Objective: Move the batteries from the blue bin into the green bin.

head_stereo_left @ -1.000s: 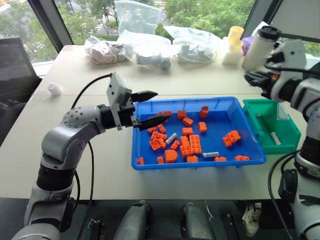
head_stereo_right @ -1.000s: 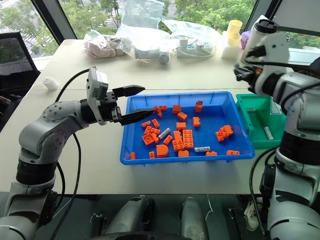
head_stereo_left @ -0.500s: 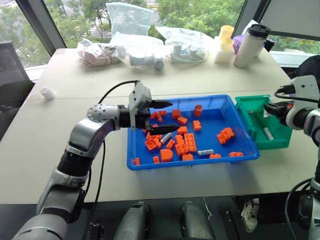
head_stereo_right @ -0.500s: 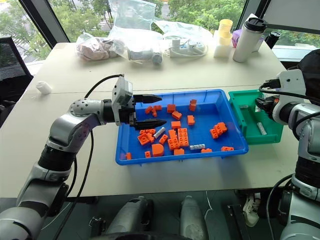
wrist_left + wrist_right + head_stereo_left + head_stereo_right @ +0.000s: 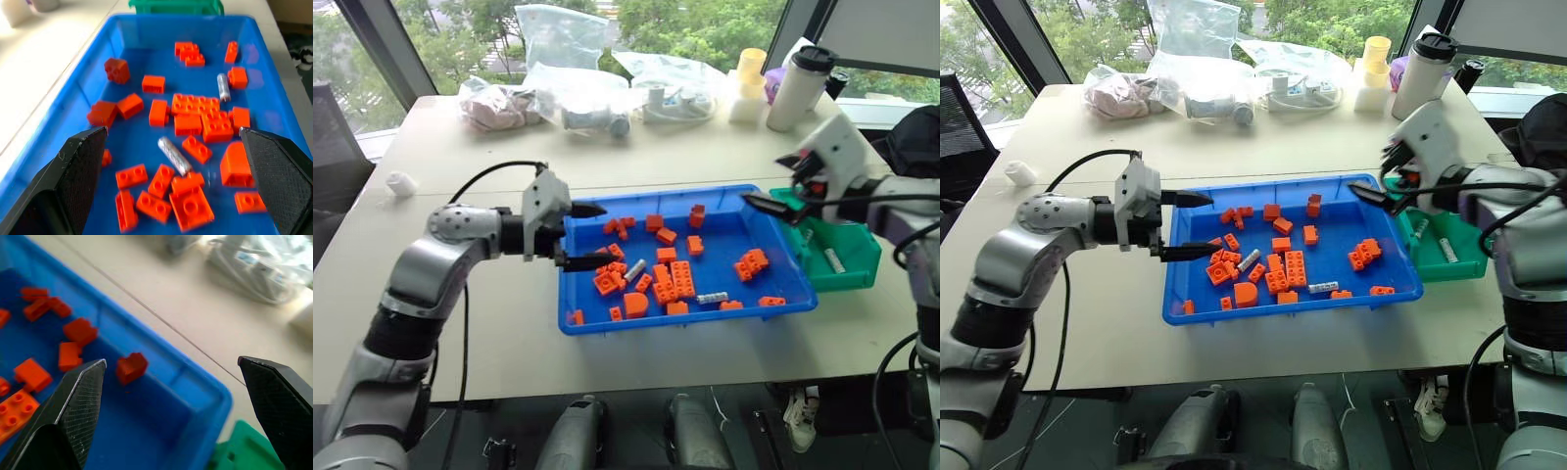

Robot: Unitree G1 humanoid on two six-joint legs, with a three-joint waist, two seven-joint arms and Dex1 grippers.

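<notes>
Batteries, two of them, lie inside the blue bin point(image 5: 570, 315) among scattered orange toy bricks point(image 5: 683, 279): one battery point(image 5: 635, 271) sits tilted at about 8 o'clock from the tray's middle, touching the bricks around it, and the other battery point(image 5: 712, 298) lies near the front wall at about 5 o'clock. A third and a fourth silver battery point(image 5: 834, 260) rest on the floor of the green bin point(image 5: 860, 277), which stands just beside the tray at its 3 o'clock side. The left gripper point(image 5: 589, 236) hangs over the tray's 9 o'clock rim with its two black fingers spread wide and nothing between them. The right gripper point(image 5: 778, 184) hovers above the tray's 2 o'clock corner, next to the green bin, fingers likewise splayed apart and empty. Beyond the tray, at 12 o'clock on the white table point(image 5: 460, 147), lie clear plastic bags point(image 5: 578, 93), and a white tumbler with a black lid point(image 5: 793, 86) stands at 1 o'clock.
</notes>
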